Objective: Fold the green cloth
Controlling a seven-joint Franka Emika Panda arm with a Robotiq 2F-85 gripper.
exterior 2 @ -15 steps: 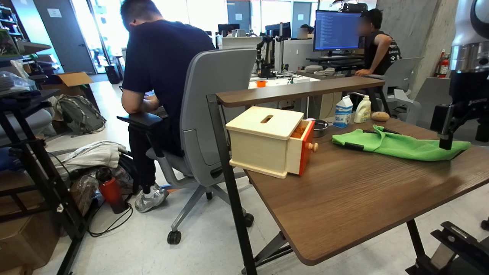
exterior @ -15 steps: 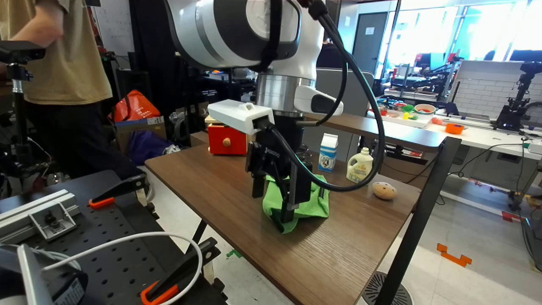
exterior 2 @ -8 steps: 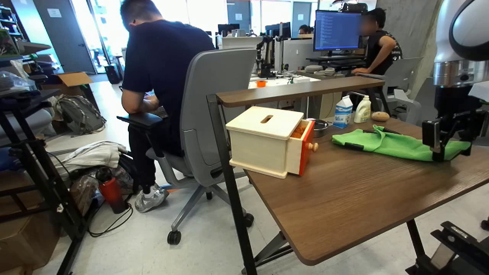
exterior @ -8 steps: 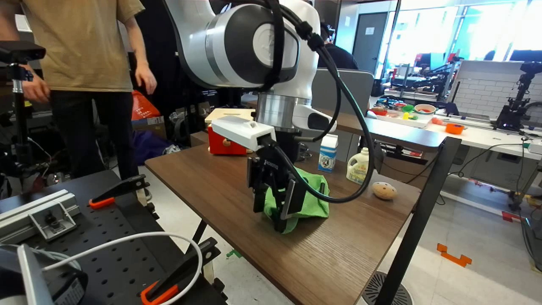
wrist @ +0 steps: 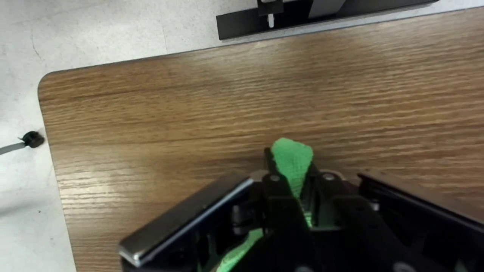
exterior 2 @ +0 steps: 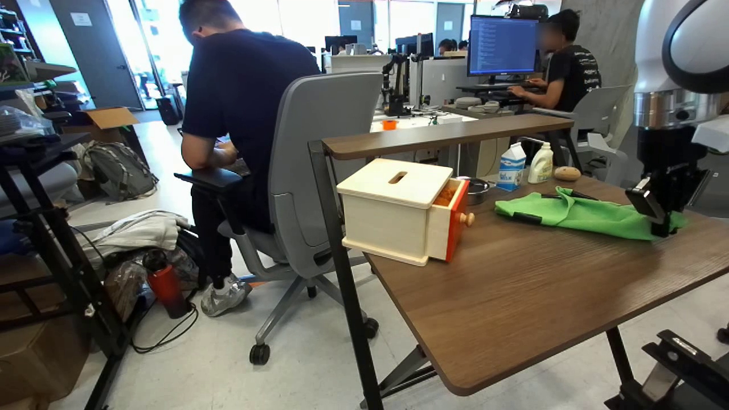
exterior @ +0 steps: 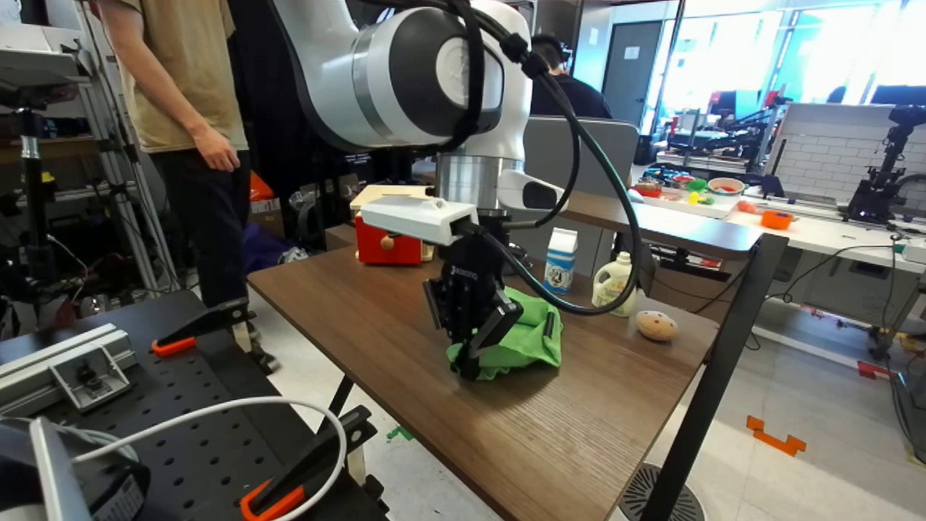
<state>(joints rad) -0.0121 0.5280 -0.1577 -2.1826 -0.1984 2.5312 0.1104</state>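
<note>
On a brown tabletop [exterior 2: 512, 307], a robot gripper [wrist: 291, 166] is pinching one end of a green cloth [exterior 2: 603, 220] that is lying rumpled; the grasp is looking complete, while the fold itself is apparently awaiting completion.

Rumpled green cloth [exterior 2: 598, 219], end apparently pinched

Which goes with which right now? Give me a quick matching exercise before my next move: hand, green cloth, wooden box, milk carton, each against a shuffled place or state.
1) hand
2) green cloth
3) wooden box
4) milk carton

A) drawer partly pulled out
B) upright beside the pale bottle
C) pinched near one end
D) closed and gripping

Pairs: 1-D, 2-C, 3-A, 4-B
</note>
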